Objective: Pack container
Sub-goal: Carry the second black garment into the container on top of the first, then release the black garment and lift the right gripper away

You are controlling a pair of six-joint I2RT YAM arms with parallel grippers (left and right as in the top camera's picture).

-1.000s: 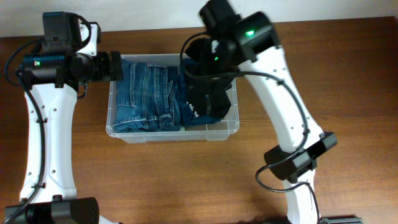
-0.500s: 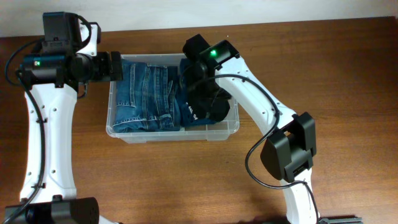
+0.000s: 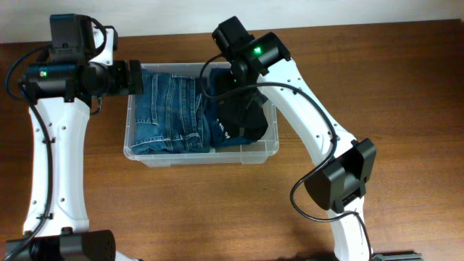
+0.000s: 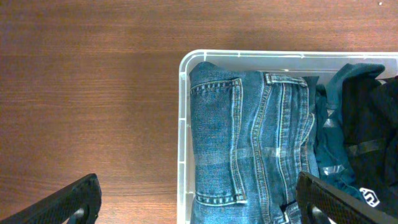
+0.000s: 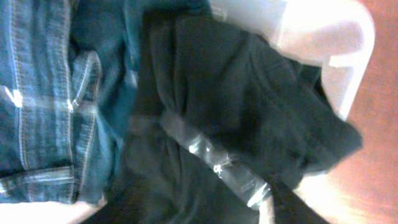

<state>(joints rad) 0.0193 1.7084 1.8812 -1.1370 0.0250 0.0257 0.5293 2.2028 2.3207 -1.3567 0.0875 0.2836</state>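
Observation:
The container (image 3: 199, 156) is a clear plastic bin in the middle of the wooden table. Folded blue jeans (image 3: 170, 109) fill its left part. A black garment (image 3: 243, 116) bound with clear tape lies in its right part over a teal garment (image 3: 217, 130), with one edge against the right rim. My left gripper (image 3: 136, 77) hovers open and empty over the bin's left end (image 4: 183, 124), with its fingers wide apart (image 4: 199, 199) above the jeans (image 4: 249, 143). My right gripper (image 3: 232, 75) is above the bin's back right. It looks down on the black garment (image 5: 236, 112) with its fingers (image 5: 199, 211) apart.
The right arm's links reach over the table to the right of the bin, with its base (image 3: 341, 181) at the front right. The left arm's base is at the front left. Bare wood (image 4: 87, 93) surrounds the bin, and the wall runs along the table's far edge.
My right gripper has come down toward the black garment, then risen a little. The garment stays in the bin. The left arm has not moved.

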